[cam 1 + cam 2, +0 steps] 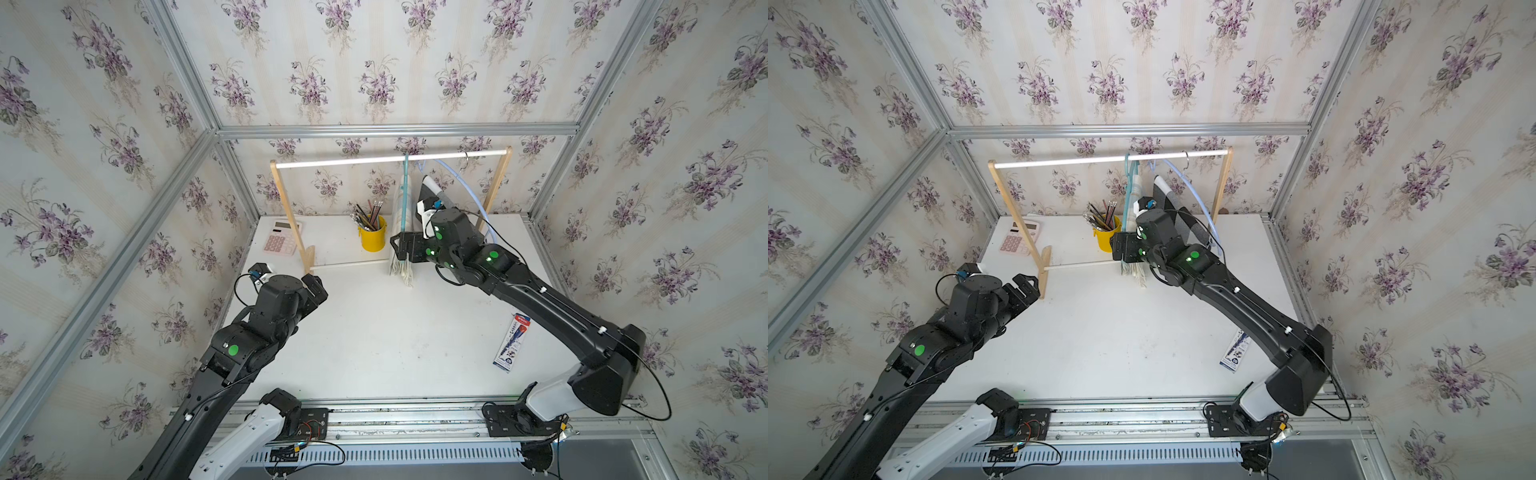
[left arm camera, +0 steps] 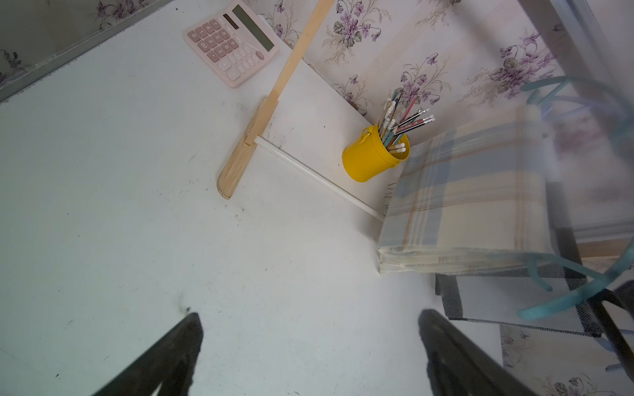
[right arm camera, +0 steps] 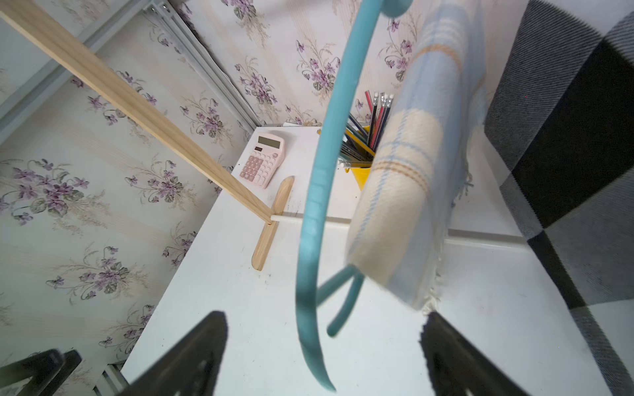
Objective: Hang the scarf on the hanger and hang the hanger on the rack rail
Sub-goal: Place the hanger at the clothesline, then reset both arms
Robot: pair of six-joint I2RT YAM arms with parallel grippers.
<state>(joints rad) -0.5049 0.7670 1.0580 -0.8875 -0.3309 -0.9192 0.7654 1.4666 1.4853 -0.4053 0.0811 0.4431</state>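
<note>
The scarf, cream and pale-blue plaid with a fringe, hangs folded over the teal hanger, which hooks on the rack's white rod. In the right wrist view the scarf drapes beside the hanger's curved arm. My right gripper is open, and the hanger's lower tip sits between its jaws without touching them. In both top views it is level with the scarf's lower part. My left gripper is open and holds nothing, high over the table by the rack's left foot.
A dark checked cloth hangs on a light-blue hanger just right of the scarf. A yellow pencil cup and a pink calculator stand behind the rack. A blue packet lies at the table's right.
</note>
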